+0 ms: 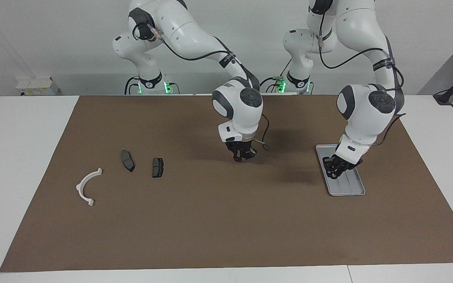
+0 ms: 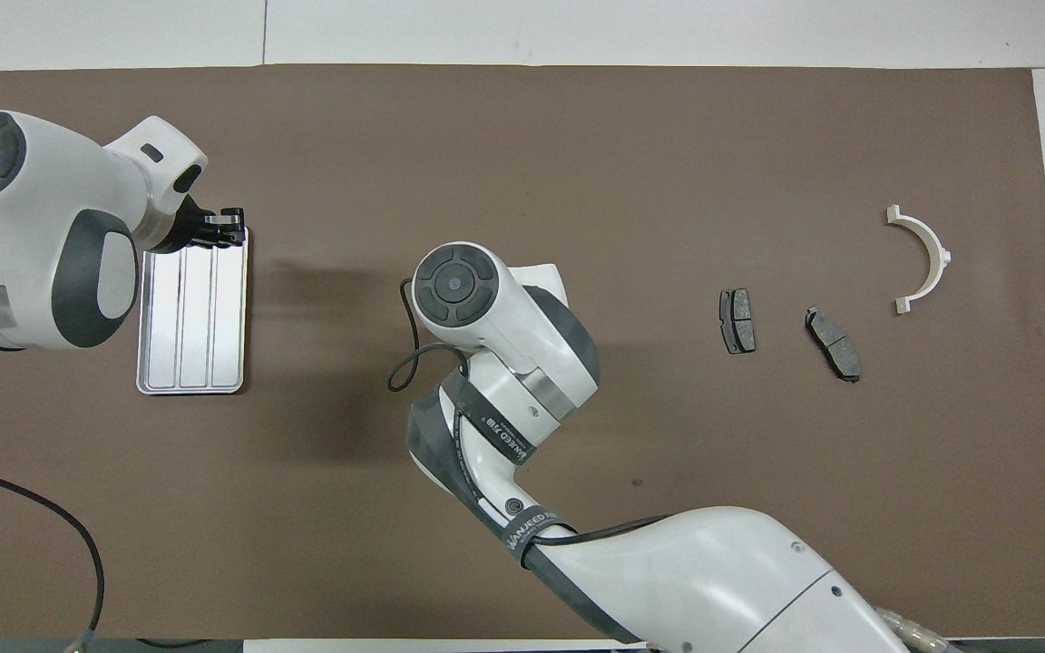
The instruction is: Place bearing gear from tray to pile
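Observation:
The silver ridged tray [image 1: 348, 188] [image 2: 191, 363] lies on the brown mat toward the left arm's end of the table. Its ridged floor is bare where it shows, and I see no bearing gear in either view. My left gripper [image 1: 336, 169] [image 2: 225, 227] hangs low over the tray, above the end farther from the robots. The pile lies toward the right arm's end: a white half-ring bracket [image 1: 87, 186] [image 2: 922, 258] and two dark pads [image 1: 127, 160] [image 2: 833, 343], [image 1: 157, 167] [image 2: 737, 320]. My right gripper [image 1: 242, 156] hangs over the middle of the mat; in the overhead view its own wrist hides it.
The brown mat [image 1: 226, 228] covers most of the white table. A black cable [image 1: 265, 146] loops off the right wrist.

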Controlling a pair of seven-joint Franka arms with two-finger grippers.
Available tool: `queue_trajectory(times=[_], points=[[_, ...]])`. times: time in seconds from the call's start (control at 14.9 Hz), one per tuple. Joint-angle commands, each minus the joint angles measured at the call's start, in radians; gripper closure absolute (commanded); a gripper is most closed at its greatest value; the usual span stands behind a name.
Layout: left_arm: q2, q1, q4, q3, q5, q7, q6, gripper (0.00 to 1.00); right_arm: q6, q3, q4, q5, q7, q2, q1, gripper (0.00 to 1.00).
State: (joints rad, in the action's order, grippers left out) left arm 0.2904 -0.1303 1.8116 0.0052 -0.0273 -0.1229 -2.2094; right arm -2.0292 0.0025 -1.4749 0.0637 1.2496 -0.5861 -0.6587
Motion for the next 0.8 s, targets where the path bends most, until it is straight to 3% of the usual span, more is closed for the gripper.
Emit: queue_trajectory(times=[0.0,0.33,0.74], points=[[-0.014,-0.063,0.018,0.015,0.020,-0.102,-0.013,1.00,0.088,0.010,0.010,0.008,-0.149,0.078,0.077,1.00],[-0.017,-0.283,0.009,0.013,0.104,-0.461,0.059,1.00,0.208,0.008,0.011,0.007,-0.554,0.184,0.236,1.00],[-0.001,-0.514,0.017,0.009,0.101,-0.748,0.066,1.00,0.152,0.010,-0.010,-0.001,-1.010,0.184,0.448,1.00]])
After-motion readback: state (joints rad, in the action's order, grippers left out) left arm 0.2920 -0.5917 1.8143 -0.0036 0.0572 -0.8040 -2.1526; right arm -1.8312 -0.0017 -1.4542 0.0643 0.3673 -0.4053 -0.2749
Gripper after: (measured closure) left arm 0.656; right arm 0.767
